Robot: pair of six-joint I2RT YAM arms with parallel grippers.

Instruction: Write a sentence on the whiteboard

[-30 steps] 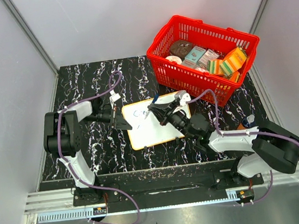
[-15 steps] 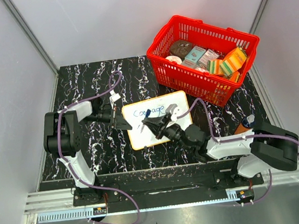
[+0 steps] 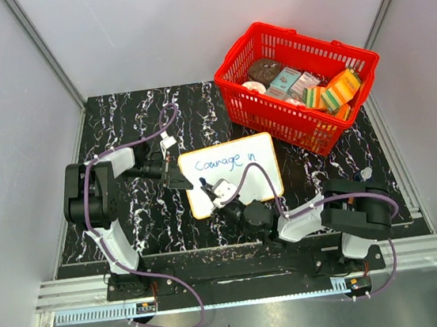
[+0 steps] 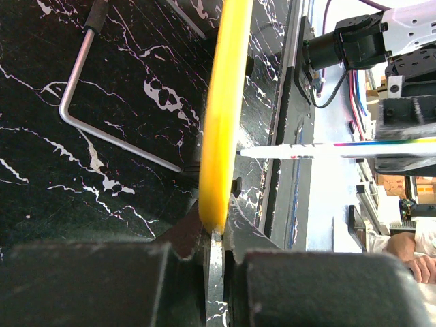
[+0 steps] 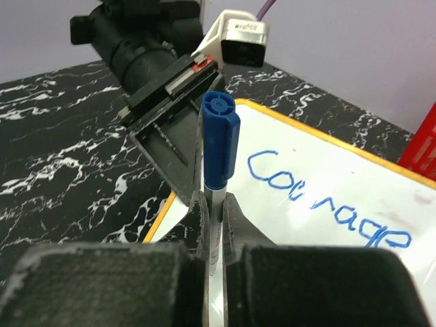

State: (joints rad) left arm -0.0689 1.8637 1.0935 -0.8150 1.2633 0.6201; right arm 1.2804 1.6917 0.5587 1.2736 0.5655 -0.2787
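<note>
Whiteboard [image 3: 254, 192] is propped on a stand mid-frame on black marbled table [image 3: 126, 127] in the top view, its blue sentence [image 3: 226, 161] reading "Courage in" along the upper edge. L gripper [image 3: 182, 176] is clamping the board's left yellow rim, jaws closed on it. R gripper [image 3: 218, 191], over the board's lower left, is pinching blue marker [image 5: 219, 143] btwn closed jaws. Red basket [image 3: 277, 120] w/ packaged goods is sitting upper right, near the board's corner.
</note>
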